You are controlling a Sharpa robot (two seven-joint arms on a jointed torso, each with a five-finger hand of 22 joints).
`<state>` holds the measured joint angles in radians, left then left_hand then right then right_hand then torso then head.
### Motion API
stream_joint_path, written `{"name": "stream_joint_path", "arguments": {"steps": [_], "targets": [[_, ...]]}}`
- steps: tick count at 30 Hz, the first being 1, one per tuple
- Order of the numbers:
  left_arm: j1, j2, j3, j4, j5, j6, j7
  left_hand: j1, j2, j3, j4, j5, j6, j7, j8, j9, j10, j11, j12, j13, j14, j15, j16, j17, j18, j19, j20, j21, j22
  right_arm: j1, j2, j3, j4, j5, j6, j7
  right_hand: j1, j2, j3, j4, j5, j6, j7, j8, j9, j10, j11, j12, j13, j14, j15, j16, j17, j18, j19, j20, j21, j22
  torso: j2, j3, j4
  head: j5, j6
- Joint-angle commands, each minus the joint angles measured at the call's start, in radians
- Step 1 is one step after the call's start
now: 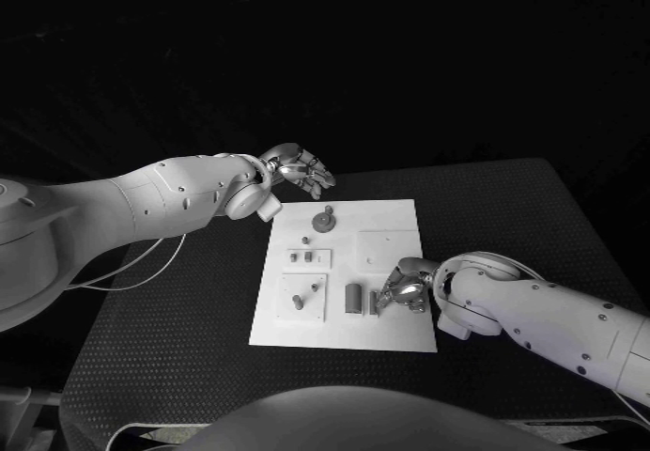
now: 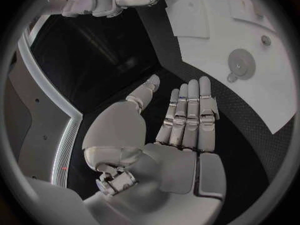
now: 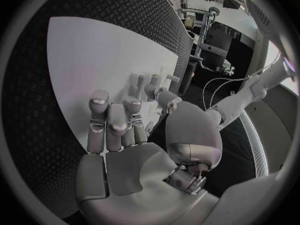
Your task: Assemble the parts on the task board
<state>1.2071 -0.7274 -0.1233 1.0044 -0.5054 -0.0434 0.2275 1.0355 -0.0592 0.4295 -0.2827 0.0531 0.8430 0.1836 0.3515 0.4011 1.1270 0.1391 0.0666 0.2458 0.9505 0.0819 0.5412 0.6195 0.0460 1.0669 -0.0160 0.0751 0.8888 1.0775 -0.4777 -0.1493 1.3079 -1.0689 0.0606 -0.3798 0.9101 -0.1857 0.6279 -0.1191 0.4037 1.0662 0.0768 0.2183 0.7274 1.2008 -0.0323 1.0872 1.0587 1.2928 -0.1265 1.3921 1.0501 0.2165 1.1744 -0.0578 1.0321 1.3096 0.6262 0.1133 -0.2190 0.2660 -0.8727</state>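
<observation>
Right hand [image 1: 404, 288] low over the near right part of the task board [image 1: 393, 221], fingers loose, grasping nothing, beside upright grey parts [image 1: 353, 298]. Left hand [image 1: 298, 170] raised past the far left corner, fingers spread, empty.

A lab: black table [image 1: 177, 329], equipment stands [image 3: 209, 35] beyond.

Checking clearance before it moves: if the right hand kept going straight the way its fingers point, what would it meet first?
Probably the white surface of the task board, just below the right hand's fingers. Depth is unclear.
</observation>
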Motion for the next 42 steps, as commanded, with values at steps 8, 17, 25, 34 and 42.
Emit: {"name": "stream_joint_path", "arguments": {"steps": [8, 17, 25, 34, 42], "targets": [[0.001, 0.004, 0.0, 0.001, 0.0, 0.015, 0.005, -0.013, -0.001, 0.008, 0.0, -0.002, -0.009, -0.001, 0.006, -0.001, -0.004, 0.0, 0.005, -0.001, 0.008, 0.002, -0.006, 0.002, 0.019, -0.003, 0.001, -0.002, 0.0, -0.006, 0.018, 0.0, -0.01, -0.055, 0.014, 0.012, 0.001, 0.004, -0.009, -0.002, -0.003, 0.009, -0.001, 0.009, 0.002, 0.008, -0.002, 0.003, -0.004, 0.006, -0.008, 0.003, 0.003, 0.045, 0.004, 0.003, 0.001, 0.011, 0.0, 0.0009, -0.0001, -0.004, 0.0], [0.001, 0.002, 0.0, 0.001, 0.0, 0.015, 0.004, -0.013, -0.001, 0.008, 0.0, -0.002, -0.009, -0.001, 0.006, -0.001, -0.004, 0.0, 0.005, -0.001, 0.008, 0.002, -0.006, 0.002, 0.019, -0.003, 0.001, -0.002, 0.0, -0.017, 0.026, 0.0, -0.015, -0.062, 0.037, -0.003, -0.004, 0.005, -0.013, 0.001, -0.003, 0.018, -0.004, 0.014, 0.004, 0.01, -0.005, 0.002, -0.006, 0.01, -0.009, 0.004, 0.007, 0.045, 0.006, 0.005, 0.001, 0.011, 0.0, -0.0008, 0.0011, -0.004, 0.0], [0.001, 0.0, 0.0, 0.002, 0.0, 0.016, 0.004, -0.014, -0.001, 0.008, 0.0, -0.002, -0.009, -0.001, 0.006, -0.001, -0.004, 0.0, 0.005, -0.001, 0.008, 0.002, -0.006, 0.002, 0.019, -0.003, 0.001, -0.002, 0.0, -0.02, 0.023, 0.0, -0.013, -0.064, 0.063, -0.009, -0.012, -0.003, -0.02, 0.005, -0.003, 0.024, -0.006, 0.018, 0.005, 0.012, -0.008, 0.002, -0.007, 0.012, -0.011, 0.005, 0.009, 0.045, 0.007, 0.006, 0.001, 0.011, 0.0, -0.0011, 0.001, -0.002, 0.0], [0.001, 0.0, 0.0, 0.002, 0.0, 0.017, 0.003, -0.014, -0.001, 0.008, 0.0, -0.002, -0.009, -0.001, 0.006, -0.001, -0.004, 0.0, 0.005, -0.001, 0.008, 0.002, -0.007, 0.003, 0.019, -0.003, 0.001, -0.002, 0.0, -0.024, 0.024, 0.0, -0.014, -0.064, 0.068, -0.008, -0.034, -0.003, -0.054, 0.007, -0.005, 0.024, -0.008, 0.018, 0.005, 0.012, -0.009, 0.002, -0.008, 0.011, -0.013, 0.006, 0.009, 0.045, 0.005, 0.007, 0.001, 0.012, 0.0, -0.0005, 0.0005, -0.002, 0.0], [0.001, 0.0, 0.0, 0.002, 0.0, 0.019, 0.002, -0.015, -0.001, 0.008, 0.0, -0.002, -0.009, -0.001, 0.006, -0.001, -0.004, 0.0, 0.005, -0.001, 0.008, 0.002, -0.007, 0.003, 0.019, -0.003, 0.001, -0.002, 0.0, -0.025, 0.027, 0.0, -0.023, -0.065, 0.062, -0.012, -0.027, 0.014, -0.063, -0.006, -0.003, 0.023, -0.008, 0.019, 0.006, 0.011, -0.01, 0.001, -0.008, 0.011, -0.014, 0.007, 0.009, 0.045, 0.004, 0.005, 0.001, 0.012, 0.0, -0.0004, 0.0003, -0.001, 0.0]]}}
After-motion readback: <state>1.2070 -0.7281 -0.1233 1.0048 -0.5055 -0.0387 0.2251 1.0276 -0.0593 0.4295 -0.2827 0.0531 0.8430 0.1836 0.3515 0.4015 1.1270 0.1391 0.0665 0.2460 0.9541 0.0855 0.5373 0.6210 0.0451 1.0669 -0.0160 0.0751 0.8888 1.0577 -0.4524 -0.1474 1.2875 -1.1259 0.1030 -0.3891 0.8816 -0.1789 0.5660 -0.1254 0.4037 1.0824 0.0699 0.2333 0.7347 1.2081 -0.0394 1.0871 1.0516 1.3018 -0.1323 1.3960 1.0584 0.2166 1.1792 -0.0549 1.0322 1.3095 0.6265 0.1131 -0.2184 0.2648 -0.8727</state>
